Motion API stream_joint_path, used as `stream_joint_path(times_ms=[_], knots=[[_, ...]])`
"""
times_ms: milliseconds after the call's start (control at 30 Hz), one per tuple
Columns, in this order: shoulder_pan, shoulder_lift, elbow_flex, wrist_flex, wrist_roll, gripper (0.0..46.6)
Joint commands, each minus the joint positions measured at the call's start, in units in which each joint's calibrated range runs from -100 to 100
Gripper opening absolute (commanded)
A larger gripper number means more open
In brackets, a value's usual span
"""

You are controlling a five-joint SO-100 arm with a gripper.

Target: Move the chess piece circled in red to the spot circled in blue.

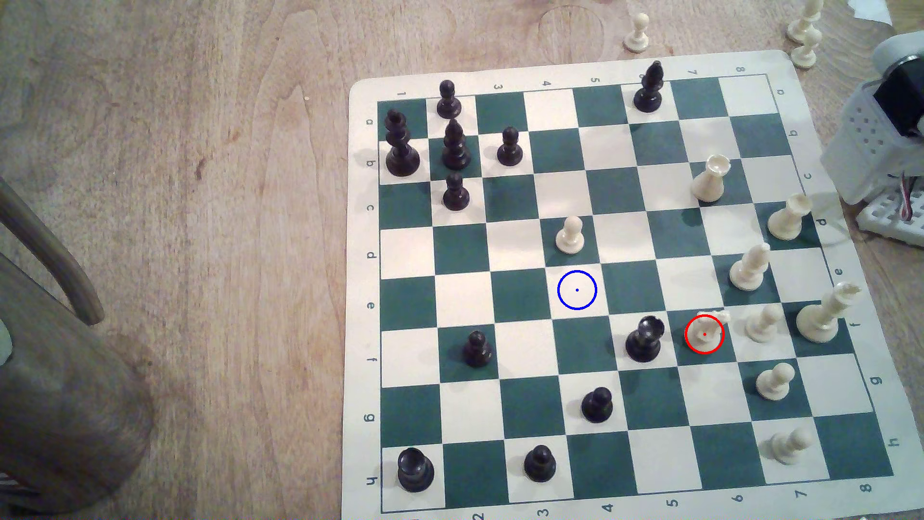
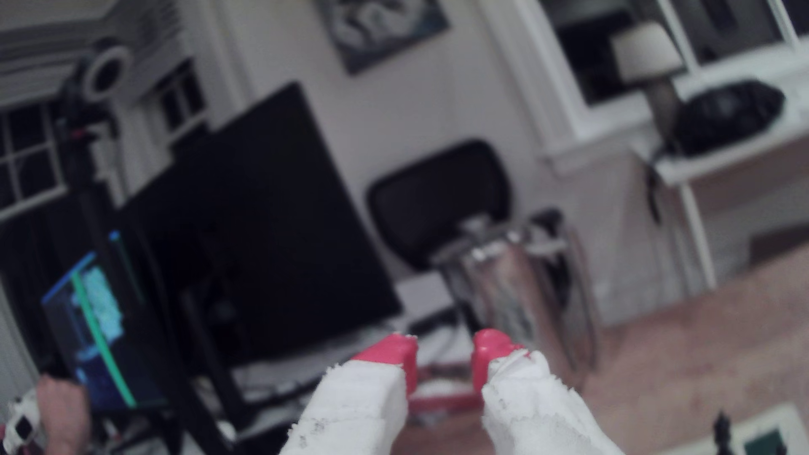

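Where edge labels read f and 6, knight [image 1: 706, 332] stands.

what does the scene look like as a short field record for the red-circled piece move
piece to move: cream knight-like piece, red ring, dark green square
target: blue-ringed cream square, unoccupied
nearest neighbour: black piece on the next square, exterior view's left
piece above target: cream pawn
tool: red-tipped tool, mostly shut, raised, pointing into the room
held: nothing
arm base: past the board's edge on the exterior view's right
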Motion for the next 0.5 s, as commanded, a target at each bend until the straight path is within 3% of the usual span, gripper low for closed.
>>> stream_joint_path(times_ms=[0,267,333,400,467], knots=[[0.6,5.1,-2.3,4.8,-1.4,5.9],[-1.1,21.5,-10.3,12.3,-1.9,3.5],[-2.2,23.2,-11.6,14.3,-2.1,0.2],[-2.9,27.0,-13.7,16.9,-1.8,0.5],[-3.1,29.1,-14.9,19.4,-1.0,5.3]])
